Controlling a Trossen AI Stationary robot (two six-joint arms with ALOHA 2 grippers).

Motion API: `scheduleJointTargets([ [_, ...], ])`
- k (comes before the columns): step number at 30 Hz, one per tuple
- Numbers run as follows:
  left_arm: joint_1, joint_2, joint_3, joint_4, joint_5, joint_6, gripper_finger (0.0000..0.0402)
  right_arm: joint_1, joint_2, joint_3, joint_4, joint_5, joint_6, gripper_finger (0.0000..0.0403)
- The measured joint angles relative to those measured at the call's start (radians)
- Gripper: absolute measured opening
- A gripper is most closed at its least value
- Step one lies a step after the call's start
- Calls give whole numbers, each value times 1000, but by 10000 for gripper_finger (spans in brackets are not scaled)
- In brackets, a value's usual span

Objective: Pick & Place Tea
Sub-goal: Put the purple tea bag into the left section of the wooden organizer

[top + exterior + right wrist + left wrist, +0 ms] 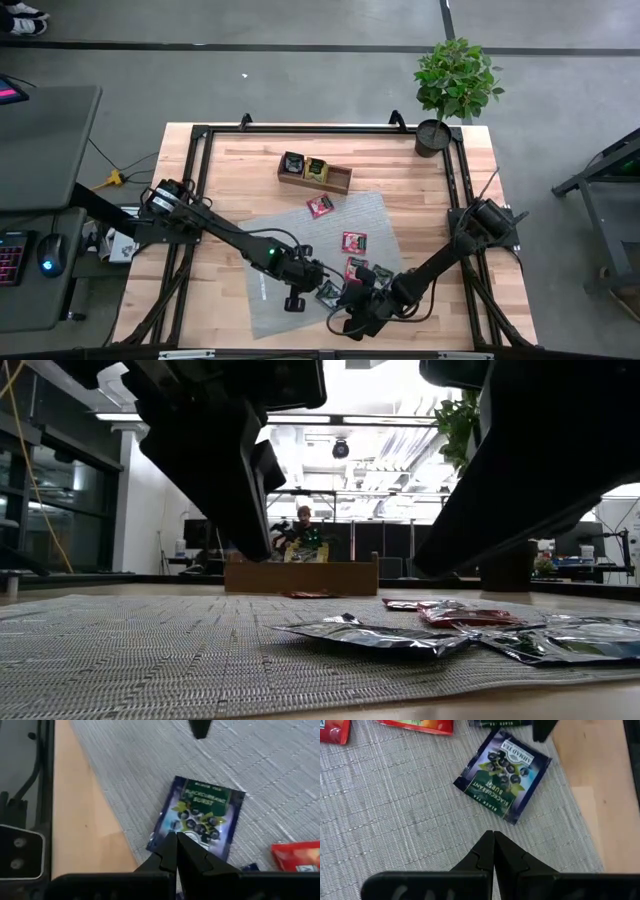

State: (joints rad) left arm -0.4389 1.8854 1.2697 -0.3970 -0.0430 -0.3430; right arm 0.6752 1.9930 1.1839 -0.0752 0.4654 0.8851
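A black blackcurrant sachet (502, 775) (200, 815) (328, 292) lies flat on the grey mat (290, 235) near the table's near edge, between my two grippers. My left gripper (493, 837) (295, 297) is shut, a little to the sachet's left and clear of it. My right gripper (176, 840) (348, 322) is shut, and its tips show over the sachet's edge. Red sachets (354, 241) (320, 205) and another black one (380, 272) lie flat on the mat. The wooden tray (340, 180) holds a few sachets. My right gripper's shut fingertips (170, 845) show over the black sachet's edge near one corner (162, 837), slanting down from the table's right and near side. I cannot tell whether they touch it. The sachet lies flat on the mat.
The tray (300, 577) stands beyond the mat toward the far edge. A potted plant (455, 85) sits at the far right corner. Bare wood (85, 820) runs along the near edge beside the mat. The black frame rails (195, 180) line the table's sides.
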Motion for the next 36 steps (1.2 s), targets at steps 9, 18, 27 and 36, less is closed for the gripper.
scheduleJointTargets([
  [9, 0, 0, 0, -3, -2, 24, 0, 1, 0, 0, -21, -1, 16, 0],
  [18, 0, 0, 0, -2, -29, 28, 0, 1, 19, 0, -16, -8, 21, 0],
  [27, 0, 0, 0, -3, -47, 27, 0, -8, 26, -2, -21, -6, 23, 0],
  [36, 0, 0, 0, -5, -49, 24, 0, -14, 72, 2, -2, -44, 57, 0],
])
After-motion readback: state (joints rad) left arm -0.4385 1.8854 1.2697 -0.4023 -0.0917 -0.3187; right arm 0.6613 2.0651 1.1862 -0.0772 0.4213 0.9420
